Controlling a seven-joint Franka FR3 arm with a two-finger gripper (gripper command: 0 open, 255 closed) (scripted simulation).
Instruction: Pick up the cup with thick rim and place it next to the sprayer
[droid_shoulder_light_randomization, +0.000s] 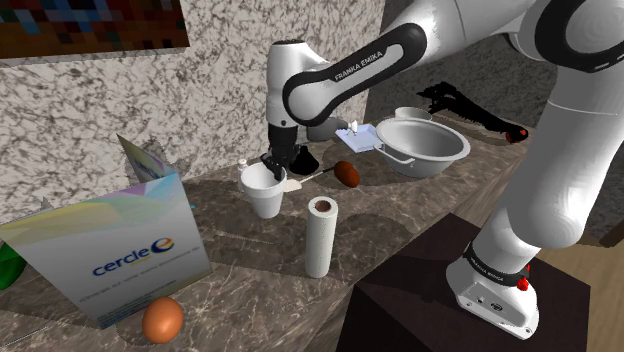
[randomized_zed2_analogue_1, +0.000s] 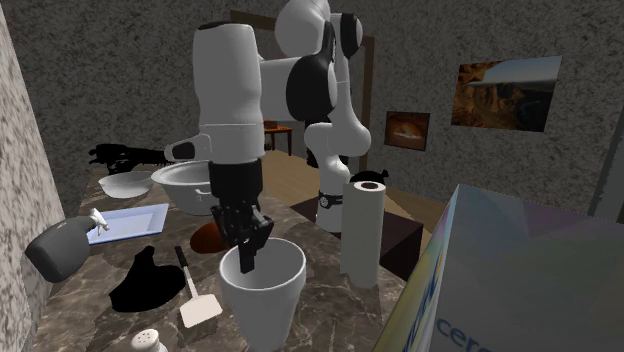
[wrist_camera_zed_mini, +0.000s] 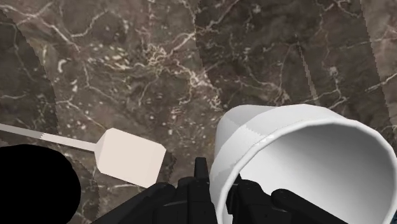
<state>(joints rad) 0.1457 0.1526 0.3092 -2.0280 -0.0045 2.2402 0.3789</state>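
Observation:
A white cup with a thick rim (droid_shoulder_light_randomization: 266, 194) stands on the dark marble counter (droid_shoulder_light_randomization: 400, 215), between a white spatula and a paper roll. My black gripper (droid_shoulder_light_randomization: 274, 166) comes down onto its rim, one finger inside and one outside. In the second exterior view the gripper (randomized_zed2_analogue_1: 248, 247) is shut on the cup (randomized_zed2_analogue_1: 262, 295) at its rim. The wrist view has the fingers (wrist_camera_zed_mini: 202, 186) clasping the cup's wall (wrist_camera_zed_mini: 305, 159). A grey sprayer (randomized_zed2_analogue_1: 60, 248) lies near the wall, at the second exterior view's left.
A paper towel roll (droid_shoulder_light_randomization: 322, 236) stands close to the cup. A white spatula (randomized_zed2_analogue_1: 198, 305), a black shape (randomized_zed2_analogue_1: 145, 280) and a shaker (randomized_zed2_analogue_1: 148, 342) lie between cup and sprayer. A large bowl (droid_shoulder_light_randomization: 425, 145), a blue tray (randomized_zed2_analogue_1: 130, 220), a cereal box (droid_shoulder_light_randomization: 110, 250) and an orange ball (droid_shoulder_light_randomization: 162, 320) also occupy the counter.

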